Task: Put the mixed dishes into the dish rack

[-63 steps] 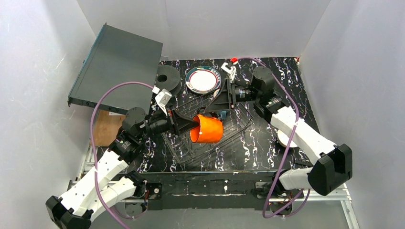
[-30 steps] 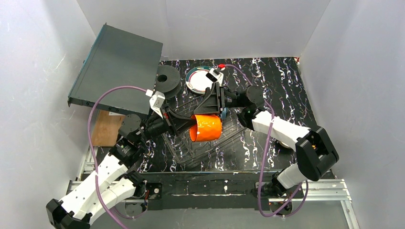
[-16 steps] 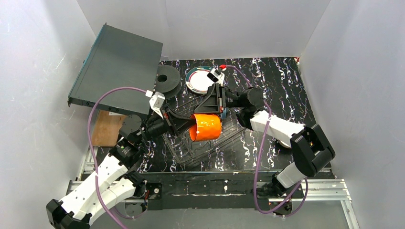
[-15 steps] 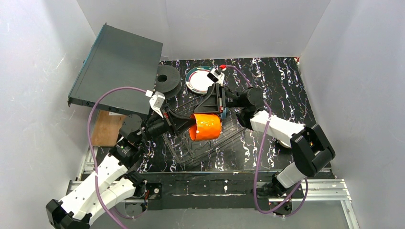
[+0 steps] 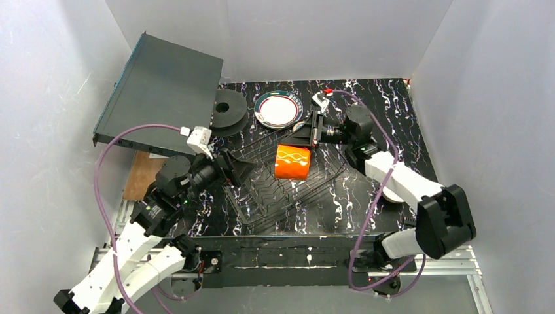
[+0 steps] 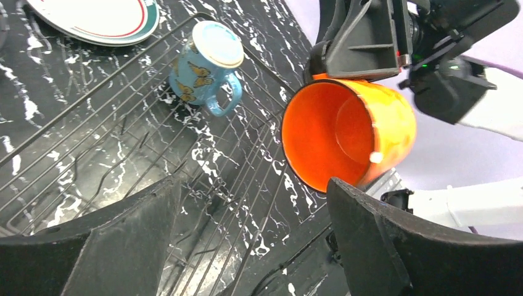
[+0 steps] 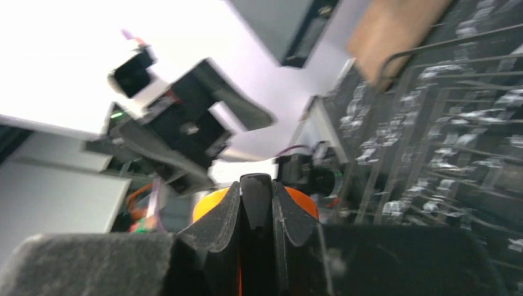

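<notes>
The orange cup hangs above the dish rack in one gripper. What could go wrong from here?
1. The right gripper pinches the orange cup only at its handle side, with the cup sideways in the air; it may slip and drop onto the dish rack.
2. The blue mug sits upside down in the rack close by; lowering the cup could knock it.

Even bright light, soft shadows; right wrist view motion-blurred, backdrop blown-out white
</notes>
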You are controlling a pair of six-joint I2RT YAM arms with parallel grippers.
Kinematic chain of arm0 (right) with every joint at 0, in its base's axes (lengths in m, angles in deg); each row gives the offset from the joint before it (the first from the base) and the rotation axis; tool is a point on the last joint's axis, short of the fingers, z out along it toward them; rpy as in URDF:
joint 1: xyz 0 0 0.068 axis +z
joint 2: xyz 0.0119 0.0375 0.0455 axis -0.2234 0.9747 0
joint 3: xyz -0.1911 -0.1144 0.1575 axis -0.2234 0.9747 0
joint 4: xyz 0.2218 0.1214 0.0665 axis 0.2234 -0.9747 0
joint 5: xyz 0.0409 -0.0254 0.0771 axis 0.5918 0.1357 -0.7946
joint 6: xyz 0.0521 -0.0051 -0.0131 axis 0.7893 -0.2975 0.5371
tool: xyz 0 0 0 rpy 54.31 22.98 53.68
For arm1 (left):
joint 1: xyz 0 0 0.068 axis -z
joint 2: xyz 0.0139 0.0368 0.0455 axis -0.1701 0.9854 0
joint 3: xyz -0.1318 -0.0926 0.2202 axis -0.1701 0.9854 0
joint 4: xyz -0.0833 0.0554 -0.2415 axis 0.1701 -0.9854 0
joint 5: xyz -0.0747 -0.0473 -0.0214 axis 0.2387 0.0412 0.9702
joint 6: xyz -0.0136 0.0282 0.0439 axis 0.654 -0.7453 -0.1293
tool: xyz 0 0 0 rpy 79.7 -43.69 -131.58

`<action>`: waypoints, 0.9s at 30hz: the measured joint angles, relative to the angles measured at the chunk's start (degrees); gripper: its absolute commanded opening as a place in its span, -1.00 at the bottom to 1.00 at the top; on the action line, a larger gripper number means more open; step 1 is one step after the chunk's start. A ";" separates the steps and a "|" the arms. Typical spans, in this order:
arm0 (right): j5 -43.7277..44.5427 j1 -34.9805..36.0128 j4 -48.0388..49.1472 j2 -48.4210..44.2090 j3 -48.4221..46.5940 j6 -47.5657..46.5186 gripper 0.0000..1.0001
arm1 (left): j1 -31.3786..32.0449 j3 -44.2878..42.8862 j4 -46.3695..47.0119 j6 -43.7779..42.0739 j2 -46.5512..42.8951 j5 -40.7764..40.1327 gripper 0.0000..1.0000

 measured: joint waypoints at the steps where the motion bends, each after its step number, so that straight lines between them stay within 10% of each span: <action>1: 1.51 -0.33 -7.85 -1.18 -1.27 -5.01 -0.97 | 0.00 -1.20 -2.05 -0.17 -0.11 -0.98 0.78; 11: 27.61 0.87 -65.48 -1.79 -26.21 -53.40 -0.97 | 0.00 -10.88 -14.16 -1.60 -0.70 -6.49 0.96; 27: 62.31 13.35 -87.62 13.57 -35.43 -82.18 -0.97 | 0.00 -11.63 -18.43 -0.74 0.00 -7.15 0.96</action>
